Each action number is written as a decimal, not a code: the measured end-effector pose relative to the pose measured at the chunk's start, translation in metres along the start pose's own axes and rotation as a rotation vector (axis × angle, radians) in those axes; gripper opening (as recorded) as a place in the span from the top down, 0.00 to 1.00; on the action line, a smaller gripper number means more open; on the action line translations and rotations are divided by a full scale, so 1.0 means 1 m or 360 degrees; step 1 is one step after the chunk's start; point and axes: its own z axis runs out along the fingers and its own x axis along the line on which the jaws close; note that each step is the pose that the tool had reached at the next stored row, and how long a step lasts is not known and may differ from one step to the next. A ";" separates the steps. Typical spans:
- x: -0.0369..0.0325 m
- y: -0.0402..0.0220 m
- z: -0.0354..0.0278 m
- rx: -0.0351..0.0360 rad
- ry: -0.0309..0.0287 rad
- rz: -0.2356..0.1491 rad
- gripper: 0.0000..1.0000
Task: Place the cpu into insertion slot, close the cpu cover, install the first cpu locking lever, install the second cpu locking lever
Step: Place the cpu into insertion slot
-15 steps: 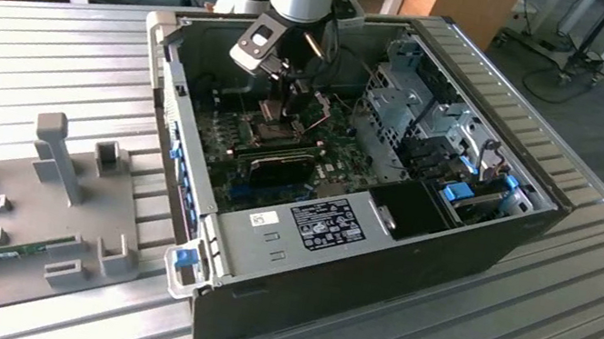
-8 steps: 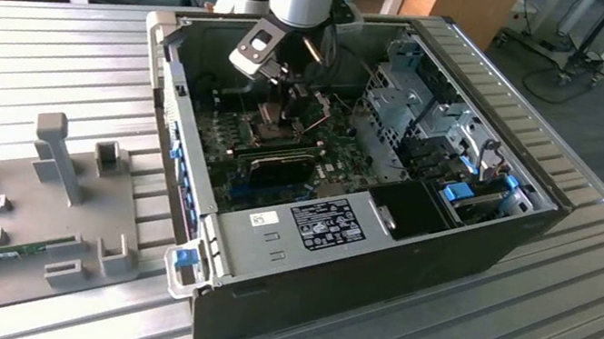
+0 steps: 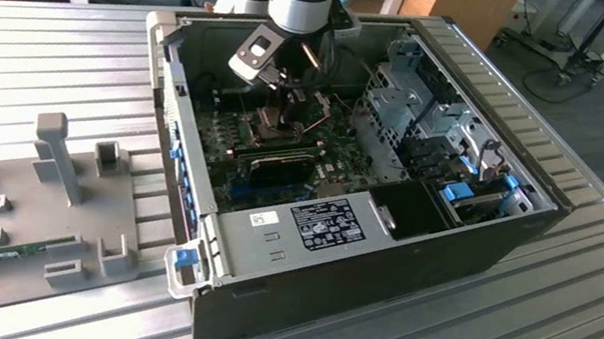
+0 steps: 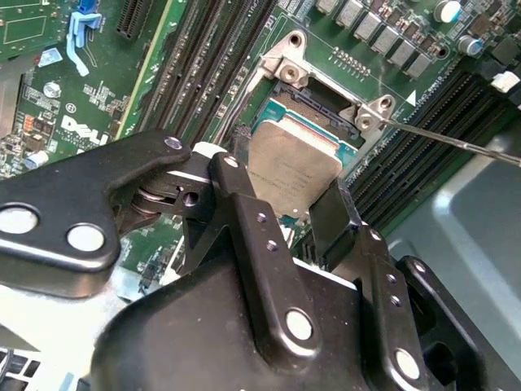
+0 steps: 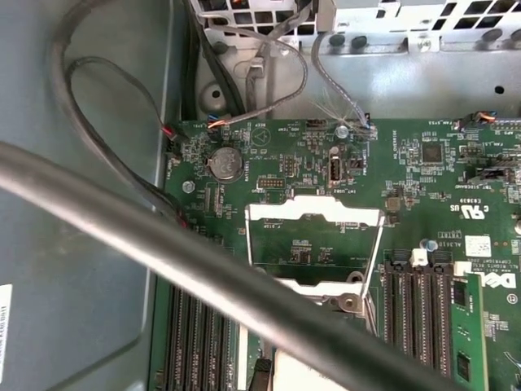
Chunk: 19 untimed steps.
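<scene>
In the second wrist view my gripper (image 4: pixel 281 199) is shut on the cpu (image 4: pixel 295 159), a flat chip with a dull silver top, one black finger (image 4: pixel 244 204) on each side. The chip hangs tilted over the near half of the insertion slot (image 4: pixel 313 99), whose black contact field shows beyond it. Whether the chip touches the socket I cannot tell. The cpu cover (image 5: pixel 313 213), a silvery frame with a square window, lies swung open on the green board. A thin locking lever (image 4: pixel 444 140) stands raised beside the socket. In the exterior view the gripper (image 3: pixel 287 112) reaches down into the open computer case.
The case wall (image 3: pixel 263 251) rings the board, with a drive cage (image 3: pixel 410 114) on the exterior view's right. Long black memory slots (image 4: pixel 203 65) flank the socket. A thick cable (image 5: pixel 163 244) crosses the first wrist view. A grey fixture (image 3: pixel 26 206) holding a memory stick (image 3: pixel 11 254) lies outside.
</scene>
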 end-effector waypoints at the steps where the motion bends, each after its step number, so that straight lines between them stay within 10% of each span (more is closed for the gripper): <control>1: 0.0000 0.0000 0.0009 0.0000 0.00001 0.0000 0.46; 19: 0.0012 -0.0004 0.0088 0.0005 0.00014 0.0000 0.46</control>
